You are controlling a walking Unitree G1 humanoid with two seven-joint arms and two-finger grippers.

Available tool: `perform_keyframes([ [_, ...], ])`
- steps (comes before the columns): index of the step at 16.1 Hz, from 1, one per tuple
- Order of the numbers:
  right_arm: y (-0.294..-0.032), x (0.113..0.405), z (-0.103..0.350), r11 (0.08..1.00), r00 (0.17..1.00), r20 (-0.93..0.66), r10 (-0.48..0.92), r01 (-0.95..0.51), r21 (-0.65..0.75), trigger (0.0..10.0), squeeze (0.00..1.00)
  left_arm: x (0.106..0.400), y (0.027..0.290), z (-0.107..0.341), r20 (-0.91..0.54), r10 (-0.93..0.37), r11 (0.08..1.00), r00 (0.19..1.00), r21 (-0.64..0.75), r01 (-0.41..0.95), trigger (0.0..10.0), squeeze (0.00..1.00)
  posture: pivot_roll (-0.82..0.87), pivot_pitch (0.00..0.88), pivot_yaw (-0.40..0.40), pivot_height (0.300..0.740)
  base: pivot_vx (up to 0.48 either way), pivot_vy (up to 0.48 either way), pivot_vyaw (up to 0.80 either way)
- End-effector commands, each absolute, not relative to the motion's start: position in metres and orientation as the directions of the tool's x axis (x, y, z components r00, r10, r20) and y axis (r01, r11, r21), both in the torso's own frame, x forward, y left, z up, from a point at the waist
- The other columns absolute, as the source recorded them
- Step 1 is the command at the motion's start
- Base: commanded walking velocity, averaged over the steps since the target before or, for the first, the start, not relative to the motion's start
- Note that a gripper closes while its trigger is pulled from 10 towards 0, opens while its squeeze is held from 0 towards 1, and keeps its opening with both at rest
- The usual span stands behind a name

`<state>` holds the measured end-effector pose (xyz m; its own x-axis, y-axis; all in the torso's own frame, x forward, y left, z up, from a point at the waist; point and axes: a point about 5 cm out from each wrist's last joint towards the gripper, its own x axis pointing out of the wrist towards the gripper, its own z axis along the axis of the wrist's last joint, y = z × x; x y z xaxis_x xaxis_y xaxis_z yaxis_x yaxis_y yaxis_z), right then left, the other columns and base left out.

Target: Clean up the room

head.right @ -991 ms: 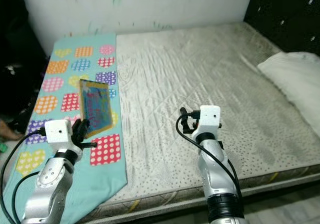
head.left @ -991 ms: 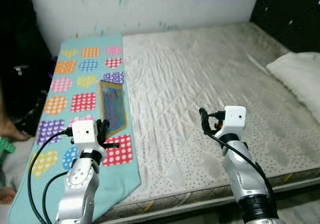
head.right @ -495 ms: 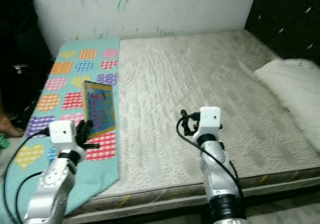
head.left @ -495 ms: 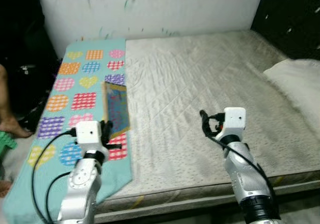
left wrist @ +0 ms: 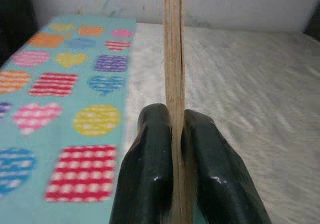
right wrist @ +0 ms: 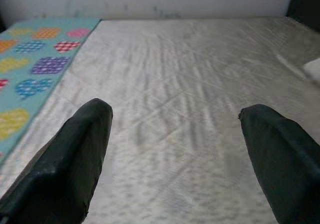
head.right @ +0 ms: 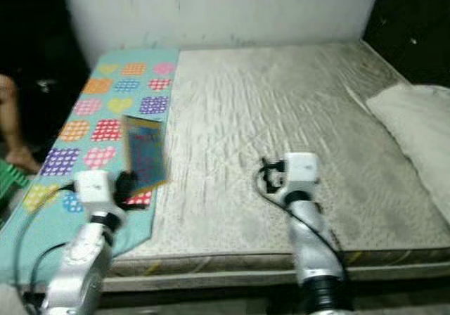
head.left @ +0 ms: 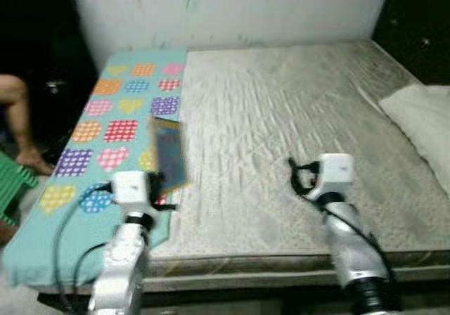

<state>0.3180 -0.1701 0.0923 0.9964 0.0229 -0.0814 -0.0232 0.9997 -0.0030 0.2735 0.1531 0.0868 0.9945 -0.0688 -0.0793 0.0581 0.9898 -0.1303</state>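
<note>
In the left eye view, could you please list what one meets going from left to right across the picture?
green stool → person's leg → heart-patterned blanket → left gripper holding the book → right gripper → white pillow

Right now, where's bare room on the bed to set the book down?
Widest free patch: bare mattress between the heart blanket and the pillow, ahead of the open right gripper. The blanket's far end near the wall is also free. Crowded only at the near-left corner, where the left gripper clamps the book.
</note>
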Motion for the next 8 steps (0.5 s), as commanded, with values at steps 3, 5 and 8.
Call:
perform_keyframes([
  [3, -0.1638, 0.3192, 0.0943, 0.999, 0.997, -0.073, 0.034, -0.034, 0.012, 10.0, 0.0, 0.2767, 0.1575, 0.0968, -0.035, -0.061, 0.991, 0.998, -0.117, 0.056, 10.0, 0.0, -0.09, 0.068, 0.029, 0.74, 0.0, -0.299, 0.0],
  [5, -0.1641, 0.3192, 0.0942, 0.999, 0.997, -0.072, 0.034, -0.033, 0.016, 10.0, 0.0, 0.2767, 0.1572, 0.0971, -0.03, -0.059, 0.99, 0.998, -0.131, 0.054, 10.0, 0.0, -0.09, 0.068, 0.029, 0.74, 0.0, 0.0, 0.0],
  [8, -0.1652, 0.319, 0.0936, 0.999, 0.997, -0.073, 0.025, -0.023, 0.027, 10.0, 0.0, 0.2765, 0.1569, 0.0963, -0.035, -0.058, 0.989, 0.998, -0.142, 0.052, 10.0, 0.0, -0.09, 0.067, 0.028, 0.74, 0.0, 0.0, 0.0],
])
